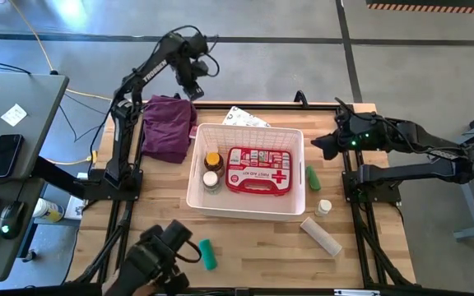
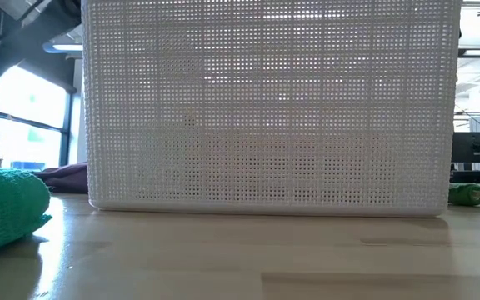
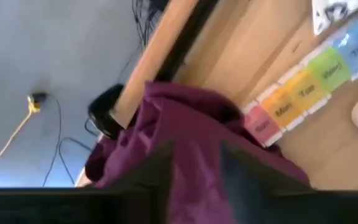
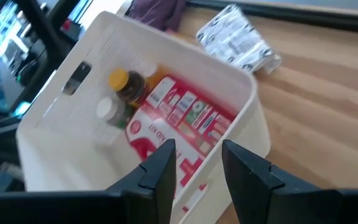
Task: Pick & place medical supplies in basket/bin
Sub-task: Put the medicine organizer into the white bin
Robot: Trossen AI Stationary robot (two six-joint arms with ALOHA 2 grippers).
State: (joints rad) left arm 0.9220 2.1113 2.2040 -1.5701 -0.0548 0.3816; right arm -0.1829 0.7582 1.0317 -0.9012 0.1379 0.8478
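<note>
The white basket (image 1: 247, 205) stands mid-table and holds a red first-aid pouch (image 1: 258, 169), an amber bottle (image 1: 213, 160) and a white-capped bottle (image 1: 211, 179). Outside it, a green tube (image 1: 313, 178), a small white-capped bottle (image 1: 324, 207) and a beige roll (image 1: 321, 236) lie on the table to its right. A white printed packet (image 1: 245, 117) lies behind it. A rainbow pill organizer (image 3: 303, 87) lies beside the purple cloth (image 1: 169, 127). My left gripper (image 3: 194, 180) hangs open over the cloth's far end, pointing down. My right gripper (image 4: 194, 168) is open in the air, right of the basket.
A green bandage roll (image 1: 208, 253) lies near the front edge, next to a dark hand-held control arm. In the low view the basket's wall (image 2: 269, 108) blocks most of the table. A desk with a phone and a mouse stands left of the table.
</note>
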